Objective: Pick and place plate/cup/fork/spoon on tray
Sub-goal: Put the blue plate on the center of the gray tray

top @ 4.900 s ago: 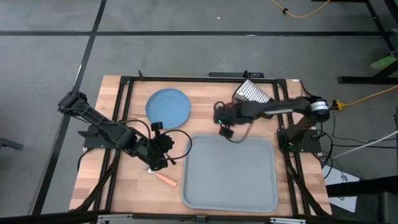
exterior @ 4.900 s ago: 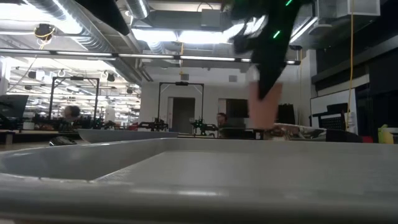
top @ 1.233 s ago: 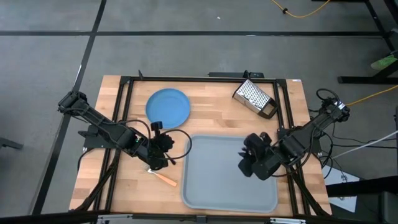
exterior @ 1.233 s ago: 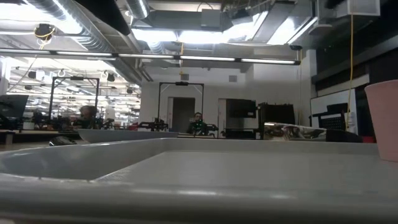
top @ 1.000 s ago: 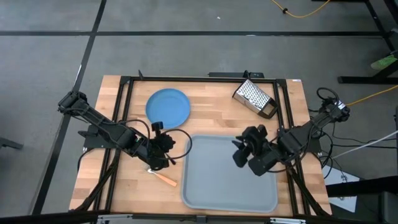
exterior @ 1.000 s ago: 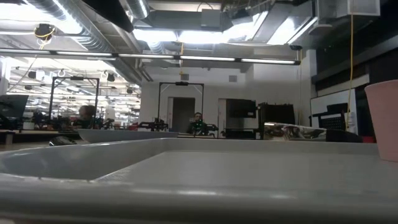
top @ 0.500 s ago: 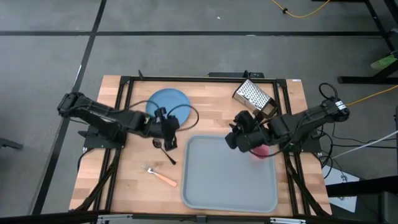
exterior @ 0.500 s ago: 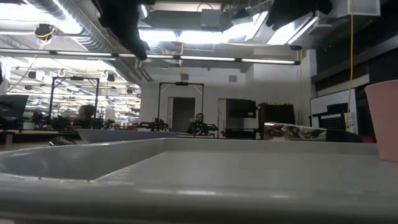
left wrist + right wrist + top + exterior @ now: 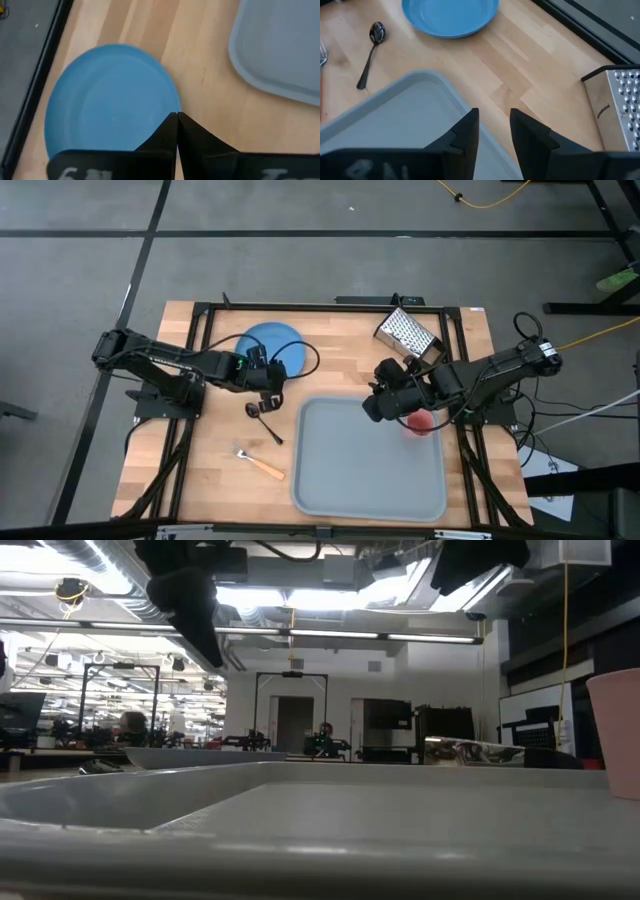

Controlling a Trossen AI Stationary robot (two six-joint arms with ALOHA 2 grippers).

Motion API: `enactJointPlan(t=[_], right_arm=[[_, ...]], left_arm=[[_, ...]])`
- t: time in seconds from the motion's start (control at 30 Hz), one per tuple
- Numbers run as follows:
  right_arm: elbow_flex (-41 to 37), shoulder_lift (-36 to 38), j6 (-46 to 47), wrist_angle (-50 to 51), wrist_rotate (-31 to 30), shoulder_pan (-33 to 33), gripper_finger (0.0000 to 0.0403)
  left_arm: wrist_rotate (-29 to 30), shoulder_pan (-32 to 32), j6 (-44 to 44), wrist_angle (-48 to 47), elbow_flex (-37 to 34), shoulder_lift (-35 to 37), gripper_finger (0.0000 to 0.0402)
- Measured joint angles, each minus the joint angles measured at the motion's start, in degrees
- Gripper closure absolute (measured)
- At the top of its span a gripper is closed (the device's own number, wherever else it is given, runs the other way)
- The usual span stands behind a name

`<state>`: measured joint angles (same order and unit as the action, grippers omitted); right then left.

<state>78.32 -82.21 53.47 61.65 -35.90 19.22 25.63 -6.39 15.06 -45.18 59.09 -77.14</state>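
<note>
While the small pink-red cup [image 9: 421, 421] sits on the grey-blue tray's [image 9: 340, 480] upper right, left gripper [image 9: 270, 380] — fingers together — hovers beside the round light-blue plate [image 9: 262, 340]; right gripper [image 9: 372, 406] slightly parted, empty.

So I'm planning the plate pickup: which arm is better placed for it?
Probably the left: its end effector hangs at the plate, fingers shut. The right end effector sits open over the tray, farther away.

we see the worktop [image 9: 330, 360] evenly and softly lit from above, with only faint shadows. in the low view the ceiling strip lights [image 9: 300, 595] glare white, the arms turn to black silhouettes and the near tray [image 9: 320, 830] rim blurs.
</note>
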Motion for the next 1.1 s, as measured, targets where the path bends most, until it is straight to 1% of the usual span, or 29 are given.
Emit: enactJointPlan(t=[0.2,0.3,0.37,0.47,0.6,0.7,0.77,0.83,1.0,1.1], right_arm=[[0.00,0.00,0.00,0.04,0.02,0.00,0.0288],[0.00,0.00,0.00,0.07,0.04,0.00,0.0288],[0.00,-0.01,-0.17,0.10,0.59,0.00,0.0288],[0.00,-0.02,-2.81,0.35,2.45,-0.25,0.0288],[0.00,-0.02,-7.50,0.35,2.63,-1.46,0.0288],[0.00,-0.02,-10.29,0.39,2.61,-2.84,0.0288],[0.22,-0.02,-11.89,0.46,2.67,-3.88,0.0288],[0.70,-0.02,-13.34,0.46,3.04,-5.06,0.0288],[3.12,-0.02,-17.75,0.44,2.98,-8.87,0.0288],[5.27,-0.02,-21.23,0.48,3.04,-11.58,0.0288]], left_arm=[[-3.43,-1.66,4.08,0.10,0.00,0.00,0.0401],[-2.14,-2.32,3.10,-0.69,0.00,0.00,0.0397],[-3.18,-1.79,2.12,-1.31,0.00,0.00,0.0388],[-9.04,1.73,2.82,-4.06,0.00,0.00,0.0367],[-19.92,9.87,1.77,-8.21,0.00,0.00,0.0349],[-20.84,14.06,-1.68,-8.78,0.00,0.00,0.0347],[-21.78,15.77,-2.09,-8.86,0.00,0.00,0.0347],[-24.45,17.05,-2.90,-9.25,0.00,0.00,0.0347],[-32.88,19.13,-10.59,-9.96,0.00,0.00,0.0346],[-35.42,20.45,-11.03,-9.71,0.00,0.00,0.0346]])
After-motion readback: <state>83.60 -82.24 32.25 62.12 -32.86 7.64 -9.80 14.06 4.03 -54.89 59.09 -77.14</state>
